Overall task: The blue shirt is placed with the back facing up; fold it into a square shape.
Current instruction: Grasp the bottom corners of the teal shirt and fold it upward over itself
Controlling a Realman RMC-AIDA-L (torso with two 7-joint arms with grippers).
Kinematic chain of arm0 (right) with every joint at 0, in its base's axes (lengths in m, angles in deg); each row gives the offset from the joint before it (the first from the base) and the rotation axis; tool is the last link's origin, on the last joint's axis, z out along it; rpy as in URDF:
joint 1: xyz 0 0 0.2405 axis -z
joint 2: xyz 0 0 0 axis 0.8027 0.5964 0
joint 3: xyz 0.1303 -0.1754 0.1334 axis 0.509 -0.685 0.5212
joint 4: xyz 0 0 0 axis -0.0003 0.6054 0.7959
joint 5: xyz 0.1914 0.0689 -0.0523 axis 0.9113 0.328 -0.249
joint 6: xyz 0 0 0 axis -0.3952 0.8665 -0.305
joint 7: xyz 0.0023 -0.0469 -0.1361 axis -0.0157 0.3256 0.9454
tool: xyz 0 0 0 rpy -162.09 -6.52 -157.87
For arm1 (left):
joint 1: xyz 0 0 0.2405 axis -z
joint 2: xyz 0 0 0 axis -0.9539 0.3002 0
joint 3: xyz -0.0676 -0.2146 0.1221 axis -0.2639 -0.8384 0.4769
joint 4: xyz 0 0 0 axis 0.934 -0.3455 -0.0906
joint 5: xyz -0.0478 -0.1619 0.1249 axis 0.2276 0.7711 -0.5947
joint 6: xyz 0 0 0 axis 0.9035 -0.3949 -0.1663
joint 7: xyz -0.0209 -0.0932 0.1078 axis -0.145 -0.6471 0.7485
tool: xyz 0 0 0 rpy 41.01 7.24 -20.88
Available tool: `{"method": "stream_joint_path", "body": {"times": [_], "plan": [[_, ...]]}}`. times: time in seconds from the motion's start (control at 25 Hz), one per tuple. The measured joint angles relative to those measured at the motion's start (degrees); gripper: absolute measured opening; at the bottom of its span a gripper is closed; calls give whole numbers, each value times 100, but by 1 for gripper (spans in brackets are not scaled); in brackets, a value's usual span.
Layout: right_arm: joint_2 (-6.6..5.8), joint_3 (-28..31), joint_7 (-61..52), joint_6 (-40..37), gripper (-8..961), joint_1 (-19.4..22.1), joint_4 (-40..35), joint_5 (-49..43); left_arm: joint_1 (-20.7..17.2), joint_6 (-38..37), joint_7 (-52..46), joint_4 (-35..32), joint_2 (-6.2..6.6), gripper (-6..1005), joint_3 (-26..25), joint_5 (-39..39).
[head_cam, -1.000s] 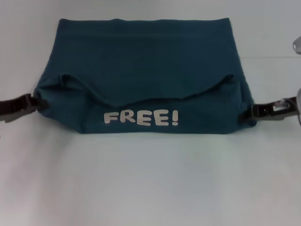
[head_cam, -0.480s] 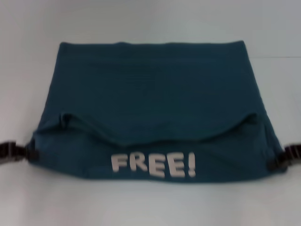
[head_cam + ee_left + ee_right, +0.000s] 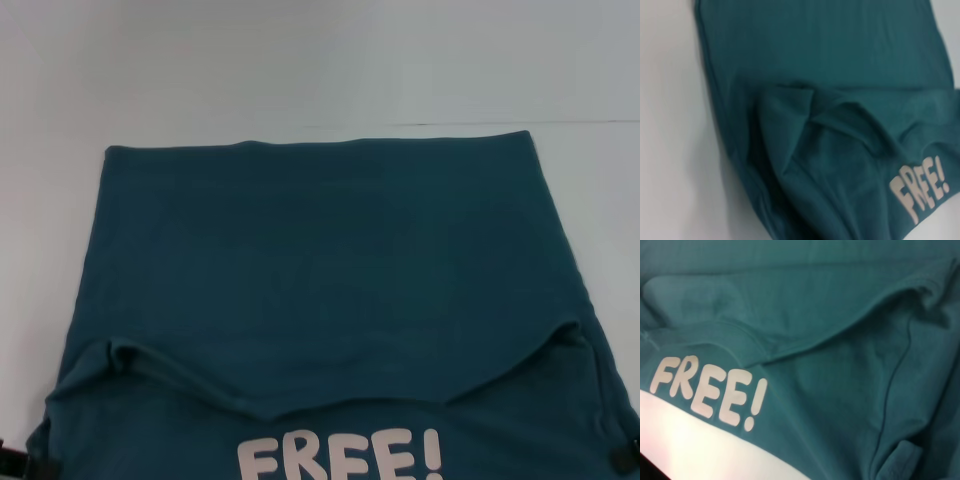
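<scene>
A: Status, biggest first?

B: White desk [image 3: 300, 70], bare across the far third of the head view. The blue shirt [image 3: 320, 260] lies on it and fills the near two thirds, running off the near edge of the view.

A: Shirt layout?

B: Far edge is a straight fold line, flat on the desk. Plain teal panel from there toward the robot. Near part is a lifted layer with a curved hem sagging in the middle; its two corners are raised at the shirt's left and right sides. White FREE! lettering [image 3: 340, 458] sits on the front layer under that hem, cut by the near edge of the view.

A: Wrist cams?

B: Left wrist view: shirt bunched into soft folds beside bare desk, lettering [image 3: 921, 192] near one corner. Right wrist view: cloth fills almost everything, lettering [image 3: 707, 391] just above a strip of desk, a seam running down the fabric.

A: Pincers?

B: Left pincer [image 3: 30, 462]: only a dark sliver at the shirt's near left corner, touching the cloth. Right pincer [image 3: 626, 455]: same at the near right corner. Both are clenched.
</scene>
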Motion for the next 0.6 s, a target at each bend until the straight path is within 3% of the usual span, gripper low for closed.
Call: {"method": "stream_joint_path", "body": {"times": [0.24,0.6], "plan": [[-28,634,113,44,57,-33,11,-2,190,-5,-22,10,60,0,-183,-112],[85,1932,-17,819,58,-654,84,69,1055,1177,-849,417,242,0,-317,-94]]}}
